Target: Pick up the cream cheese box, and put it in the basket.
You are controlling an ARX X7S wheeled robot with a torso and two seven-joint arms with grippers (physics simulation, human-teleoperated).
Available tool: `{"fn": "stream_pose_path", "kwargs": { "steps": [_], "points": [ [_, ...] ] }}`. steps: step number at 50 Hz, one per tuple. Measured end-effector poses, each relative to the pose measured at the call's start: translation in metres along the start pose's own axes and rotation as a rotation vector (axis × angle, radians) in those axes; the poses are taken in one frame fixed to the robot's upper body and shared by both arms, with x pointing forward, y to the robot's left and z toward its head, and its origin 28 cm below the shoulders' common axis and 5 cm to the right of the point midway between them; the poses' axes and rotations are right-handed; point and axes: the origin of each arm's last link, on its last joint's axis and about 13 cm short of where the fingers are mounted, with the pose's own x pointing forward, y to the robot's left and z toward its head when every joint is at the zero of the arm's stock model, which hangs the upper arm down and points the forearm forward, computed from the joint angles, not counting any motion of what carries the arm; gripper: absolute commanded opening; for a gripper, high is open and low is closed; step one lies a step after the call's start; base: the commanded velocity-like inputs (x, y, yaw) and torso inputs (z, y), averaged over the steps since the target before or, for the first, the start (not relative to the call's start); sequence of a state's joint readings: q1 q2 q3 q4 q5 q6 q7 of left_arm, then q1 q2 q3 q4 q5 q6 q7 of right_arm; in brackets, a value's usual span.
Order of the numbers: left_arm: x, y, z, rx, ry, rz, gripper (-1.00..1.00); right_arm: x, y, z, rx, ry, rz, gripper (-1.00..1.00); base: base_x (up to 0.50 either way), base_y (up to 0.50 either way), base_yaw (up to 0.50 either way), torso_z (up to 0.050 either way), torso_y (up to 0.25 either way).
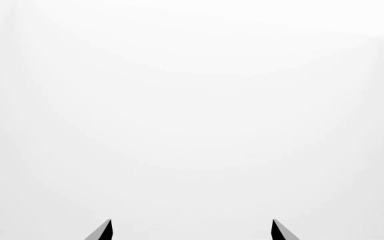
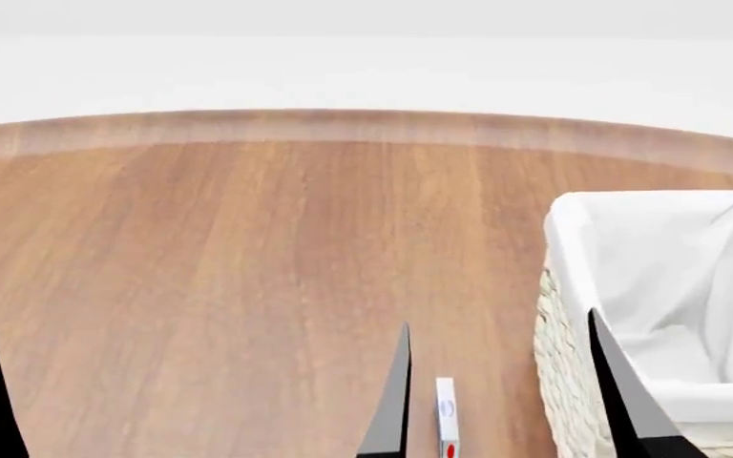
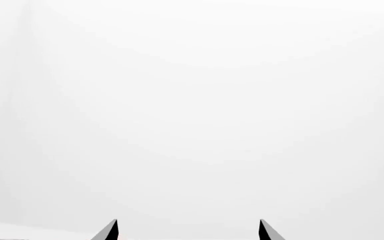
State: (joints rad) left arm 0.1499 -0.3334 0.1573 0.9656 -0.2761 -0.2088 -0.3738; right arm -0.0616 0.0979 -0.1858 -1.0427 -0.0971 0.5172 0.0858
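Both pairs of fingers [image 2: 392,401] stand spread, gripping nothing. At six o'clock, the cream cheese box [image 2: 446,418] stands between my right fingertips, seemingly untouched, the basket [image 2: 564,372] just beside at four o'clock.

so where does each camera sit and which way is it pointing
Head view: on the robot's head, looking forward and down at the wooden table, the basket and the cream cheese box; dark fingertips rise from its lower edge.
Left wrist view: near the left gripper, facing blank white; only its two fingertips show.
Right wrist view: near the right gripper, also facing blank white with two fingertips.
Shared: both wrist views show spread fingertips and no table or objects.
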Motion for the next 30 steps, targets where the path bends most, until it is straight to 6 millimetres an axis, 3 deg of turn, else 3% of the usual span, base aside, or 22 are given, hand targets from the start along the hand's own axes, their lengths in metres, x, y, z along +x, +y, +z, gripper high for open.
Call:
{"fn": "stream_pose_path", "kwargs": {
  "steps": [9, 30],
  "points": [
    [-0.001, -0.001, 0.001, 0.001, -0.002, -0.006, 1.0, 0.011, -0.001, 0.003, -0.02, -0.009, -0.019, 1.0, 0.0, 0.0, 0.0, 0.0, 0.0],
    [-0.002, -0.002, 0.003, -0.001, -0.015, -0.016, 1.0, 0.078, -0.007, 0.011, -0.002, 0.105, -0.014, 1.0, 0.0, 0.0, 0.0, 0.0, 0.0]
  ]
}}
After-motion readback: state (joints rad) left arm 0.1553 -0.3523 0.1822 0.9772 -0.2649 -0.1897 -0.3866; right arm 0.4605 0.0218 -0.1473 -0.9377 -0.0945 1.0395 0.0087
